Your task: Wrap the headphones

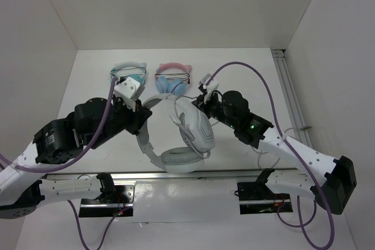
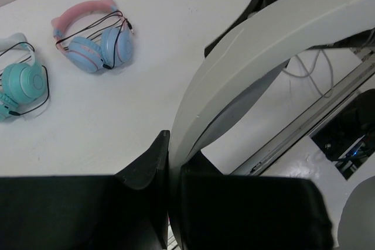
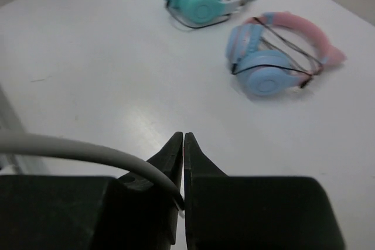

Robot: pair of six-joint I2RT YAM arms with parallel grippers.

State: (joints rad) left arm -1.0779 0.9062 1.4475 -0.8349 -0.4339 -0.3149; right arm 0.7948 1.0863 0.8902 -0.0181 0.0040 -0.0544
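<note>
The large light grey headphones (image 1: 186, 137) are held up in the air above the middle of the table. My left gripper (image 1: 140, 118) is shut on their wide band (image 2: 246, 62), which rises from between the jaws in the left wrist view. My right gripper (image 1: 201, 99) is shut on the thin grey cable (image 3: 70, 149), which enters from the left and ends pinched between the closed jaws in the right wrist view.
A teal pair with a white band (image 1: 129, 74) and a blue pair with a pink band (image 1: 173, 78) lie at the back of the table, each with its cable wrapped. A metal rail (image 1: 290, 95) runs along the right side.
</note>
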